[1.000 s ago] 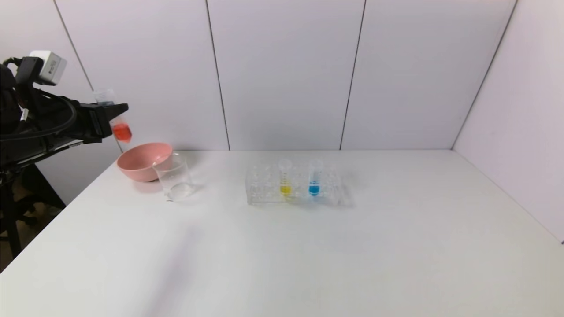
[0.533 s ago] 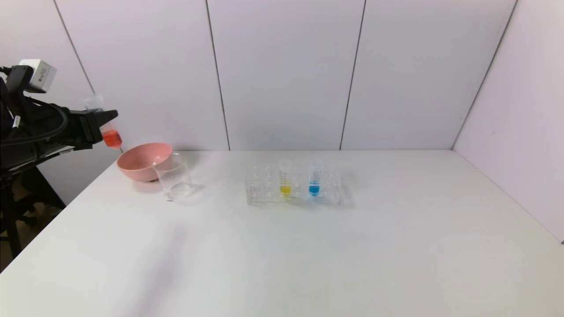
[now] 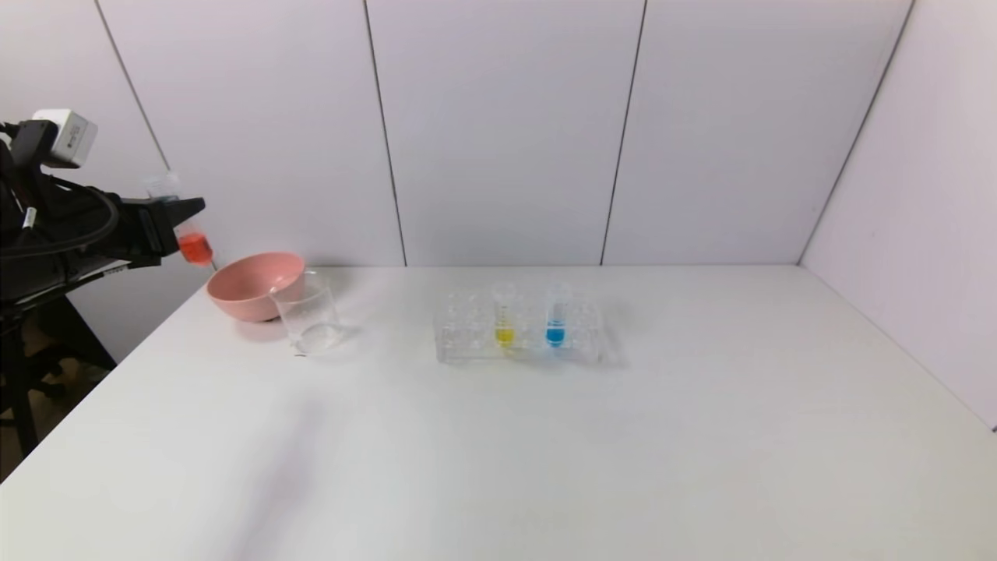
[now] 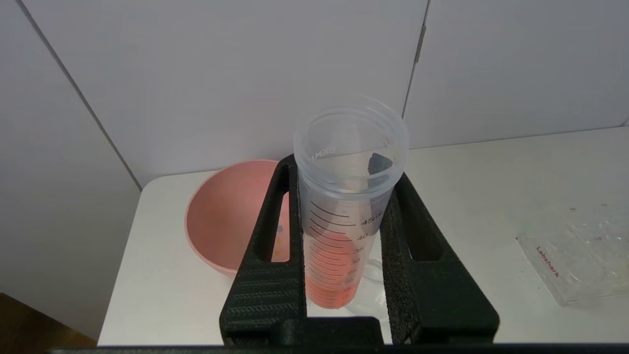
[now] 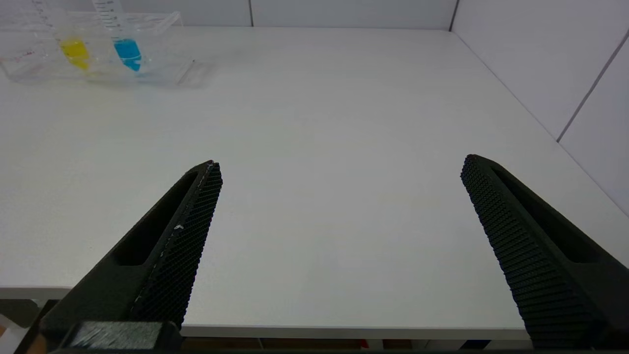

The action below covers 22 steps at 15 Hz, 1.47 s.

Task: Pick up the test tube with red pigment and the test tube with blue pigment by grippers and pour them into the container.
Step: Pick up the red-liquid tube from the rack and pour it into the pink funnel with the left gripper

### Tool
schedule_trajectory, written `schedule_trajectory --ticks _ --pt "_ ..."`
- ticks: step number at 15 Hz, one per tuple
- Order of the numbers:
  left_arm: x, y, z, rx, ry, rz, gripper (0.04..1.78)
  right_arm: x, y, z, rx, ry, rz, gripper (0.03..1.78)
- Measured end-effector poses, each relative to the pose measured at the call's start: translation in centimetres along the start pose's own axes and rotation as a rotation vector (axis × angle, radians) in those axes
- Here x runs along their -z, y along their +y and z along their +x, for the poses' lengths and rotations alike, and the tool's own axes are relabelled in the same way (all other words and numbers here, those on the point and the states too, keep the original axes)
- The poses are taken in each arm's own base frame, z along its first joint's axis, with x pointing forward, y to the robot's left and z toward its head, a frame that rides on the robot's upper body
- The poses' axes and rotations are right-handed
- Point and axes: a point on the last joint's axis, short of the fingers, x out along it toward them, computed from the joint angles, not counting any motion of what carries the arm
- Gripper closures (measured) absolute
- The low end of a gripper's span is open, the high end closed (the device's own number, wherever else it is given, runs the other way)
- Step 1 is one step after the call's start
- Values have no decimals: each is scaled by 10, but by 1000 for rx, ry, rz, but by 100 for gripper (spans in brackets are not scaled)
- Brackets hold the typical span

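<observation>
Off the table's far left corner, the left pincer is clamped on the test tube with red pigment, kept roughly upright so nothing spills, up beside the pink bowl and the container. The test tube with blue pigment sits in the rack mid-table toward the far edge. The right pincer idles spread wide over the near right edge; plain white table, pale panel walls.
</observation>
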Motion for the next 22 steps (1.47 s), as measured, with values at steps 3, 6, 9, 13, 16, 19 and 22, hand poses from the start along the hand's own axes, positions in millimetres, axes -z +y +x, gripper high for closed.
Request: schedule_trajectory --ticks 3,6,9,13,16,19,22 --pt "-1 1 0 -4 -3 -5 137 0 0 0 0 0 0 4" --pt "1 3 2 -5 2 -9 137 0 0 0 0 0 0 4" --pt "4 3 4 -3 11 -10 137 0 0 0 0 0 0 4" --pt "13 1 8 -2 44 -14 137 0 0 0 0 0 0 4" --pt "14 3 12 -6 45 -14 137 0 0 0 0 0 0 4" --pt "12 1 14 -9 33 -12 137 0 0 0 0 0 0 4" --pt "11 -1 15 -7 -5 5 137 0 0 0 0 0 0 4"
